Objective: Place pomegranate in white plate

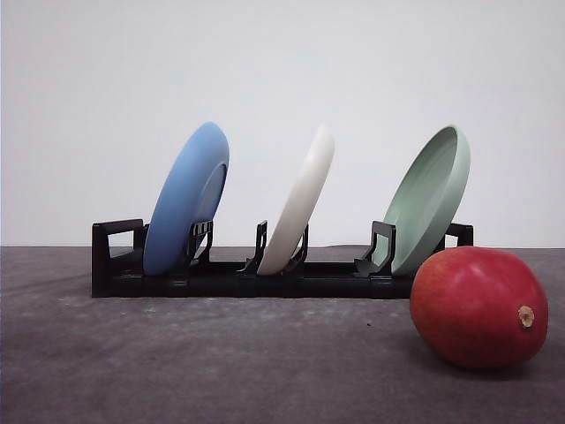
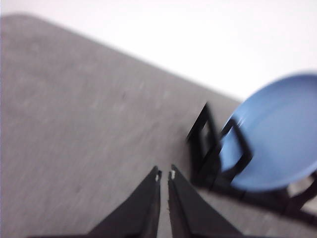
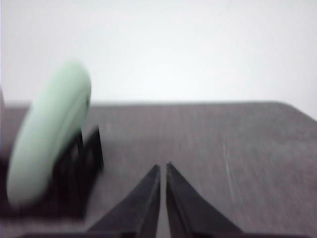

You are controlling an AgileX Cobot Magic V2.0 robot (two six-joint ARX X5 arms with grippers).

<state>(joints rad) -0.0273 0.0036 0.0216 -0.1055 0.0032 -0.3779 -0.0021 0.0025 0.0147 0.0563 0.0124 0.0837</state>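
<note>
- The pomegranate lies on the dark grey table at the near right, deep red and smooth, its small tan stem nub turned to the right
- It sits nearer than the rack and overlaps the rack's right end in the front view; whether the two touch cannot be told
- A black dish rack runs left to right across the far part of the table, holding three plates on edge, all tilted with their tops leaning right
- The blue plate stands in the left slot, the white plate in the middle slot, the pale green plate in the right slot
- The white plate is seen nearly edge-on, matte cream in colour, apart from both neighbours; the fruit lies well to its right and nearer
- The left gripper hangs over bare table just left of the rack's left end, its two dark fingers drawn almost together with only a thin slit between the tips and nothing between them
- In the left wrist view the blue plate and the rack's end frame are blurred
- The right gripper is likewise nearly closed, a narrow gap at the tips, gripping nothing, above bare table
- In the right wrist view the pale green plate shows as a blurred shape leaning in the rack beside the gripper
</note>
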